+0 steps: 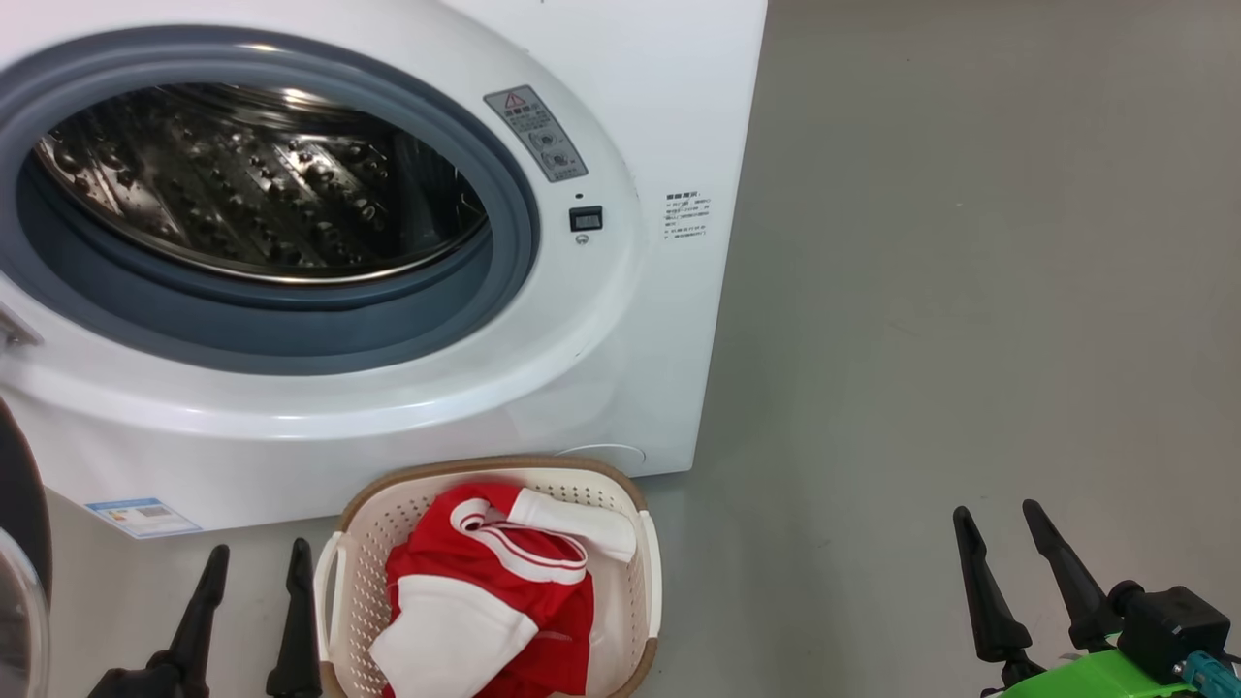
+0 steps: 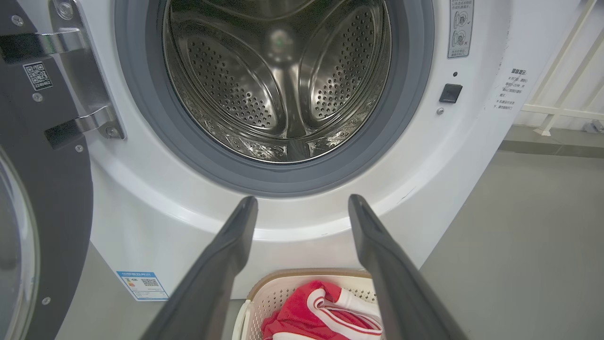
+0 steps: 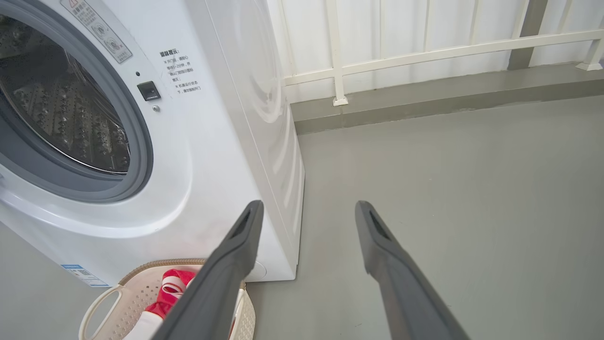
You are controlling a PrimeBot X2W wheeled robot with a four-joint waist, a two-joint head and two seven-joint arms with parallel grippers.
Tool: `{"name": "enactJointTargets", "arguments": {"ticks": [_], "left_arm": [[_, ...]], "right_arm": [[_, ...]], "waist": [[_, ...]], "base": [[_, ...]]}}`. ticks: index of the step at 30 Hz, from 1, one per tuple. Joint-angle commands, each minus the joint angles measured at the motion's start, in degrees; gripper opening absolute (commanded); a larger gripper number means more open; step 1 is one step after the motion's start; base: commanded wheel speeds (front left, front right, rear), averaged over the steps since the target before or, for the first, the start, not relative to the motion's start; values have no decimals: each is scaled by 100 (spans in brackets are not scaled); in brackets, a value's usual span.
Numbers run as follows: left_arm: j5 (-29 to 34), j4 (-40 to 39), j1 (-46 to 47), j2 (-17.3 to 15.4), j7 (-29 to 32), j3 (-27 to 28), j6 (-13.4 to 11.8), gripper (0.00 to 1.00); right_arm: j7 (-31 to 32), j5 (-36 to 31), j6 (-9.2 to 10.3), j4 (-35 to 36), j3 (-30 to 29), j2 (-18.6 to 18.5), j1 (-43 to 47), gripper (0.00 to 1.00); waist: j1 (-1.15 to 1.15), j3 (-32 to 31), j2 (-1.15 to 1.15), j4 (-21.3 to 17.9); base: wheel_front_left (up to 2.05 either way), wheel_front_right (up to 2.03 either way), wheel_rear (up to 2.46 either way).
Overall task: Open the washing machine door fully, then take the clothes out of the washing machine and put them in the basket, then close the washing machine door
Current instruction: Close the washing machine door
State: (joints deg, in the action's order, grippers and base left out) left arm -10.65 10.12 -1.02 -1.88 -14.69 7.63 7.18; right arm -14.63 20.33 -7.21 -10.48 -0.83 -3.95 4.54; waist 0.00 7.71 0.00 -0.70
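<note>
The white washing machine [image 1: 620, 320] stands with its door [image 2: 42, 198] swung wide to the left, black rim and metal hinge showing. Its steel drum [image 2: 278, 80] holds nothing that I can see. The red and white clothes [image 1: 485, 591] lie in the cream basket [image 1: 361, 572] on the floor in front of the machine. My left gripper [image 1: 257, 557] is open just left of the basket, with nothing between its fingers. My right gripper [image 1: 999, 519] is open over bare floor, well right of the basket.
Grey floor [image 1: 970, 291] spreads to the right of the machine. A white railing [image 3: 424, 52] on a low kerb runs along the back. The open door's edge [image 1: 19, 543] sits close to my left arm.
</note>
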Motion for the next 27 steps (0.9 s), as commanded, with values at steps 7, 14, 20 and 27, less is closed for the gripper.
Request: {"name": "enactJointTargets", "arguments": {"ticks": [7, 14, 20, 27], "left_arm": [[-5, -228, 109, -99, -30, 150, -5, 100], [-19, -263, 122, -99, -30, 141, -3, 100], [-55, -301, 128, -99, -30, 152, 2, 100], [-81, -320, 152, -99, -30, 172, 6, 100]], "right_arm": [[-37, -44, -28, 153, 123, -81, -64, 100], [-37, -52, -28, 155, 119, -78, -105, 100], [-37, -42, -28, 152, 126, -82, -126, 100], [-37, -38, -28, 151, 121, -88, -163, 100]], "waist": [[0, 39, 0, 22], [0, 74, 0, 35], [0, 99, 0, 57], [0, 132, 0, 76]], "base": [[-15, 15, 0], [-98, 98, 0], [-142, 142, 0], [-140, 140, 0]]}}
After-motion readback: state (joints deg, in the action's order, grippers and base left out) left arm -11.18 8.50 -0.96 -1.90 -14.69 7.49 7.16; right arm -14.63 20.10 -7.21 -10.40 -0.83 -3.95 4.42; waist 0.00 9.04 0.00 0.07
